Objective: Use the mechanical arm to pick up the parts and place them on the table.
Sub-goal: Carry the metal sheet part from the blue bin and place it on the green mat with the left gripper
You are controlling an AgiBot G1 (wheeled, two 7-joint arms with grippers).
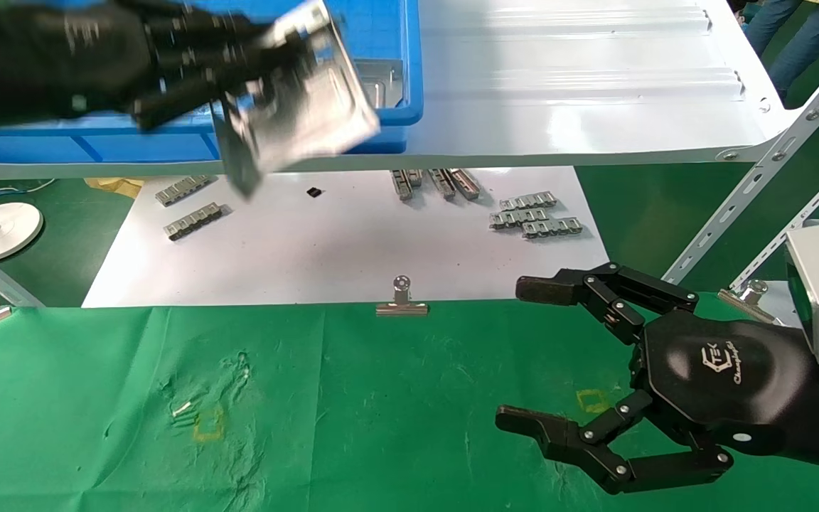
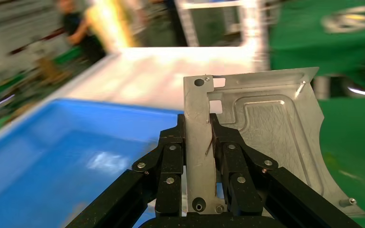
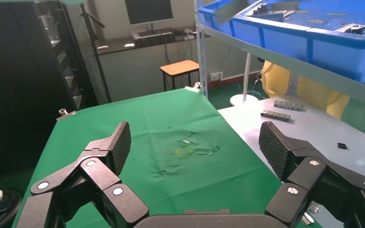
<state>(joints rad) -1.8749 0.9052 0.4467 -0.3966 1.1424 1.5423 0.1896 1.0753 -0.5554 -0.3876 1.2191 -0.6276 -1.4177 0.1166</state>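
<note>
My left gripper (image 1: 239, 75) is high at the upper left, in front of the blue bin (image 1: 395, 85), shut on a silver stamped plate (image 1: 303, 107) that hangs tilted in the air. In the left wrist view its fingers (image 2: 171, 156) clamp the plate's bent edge (image 2: 199, 142); the embossed face (image 2: 271, 128) stands beside them. More silver parts (image 1: 379, 78) lie in the bin. The green cloth table (image 1: 352, 412), with yellow square marks (image 1: 208, 425), lies below. My right gripper (image 1: 523, 352) hovers open and empty over the table's right side.
The blue bin stands on a glossy white shelf (image 1: 580, 85). Below it a white sheet (image 1: 324, 242) carries small grey linked strips (image 1: 534, 213). A silver binder clip (image 1: 402, 302) grips the cloth's far edge. A slanted shelf strut (image 1: 758, 185) stands at the right.
</note>
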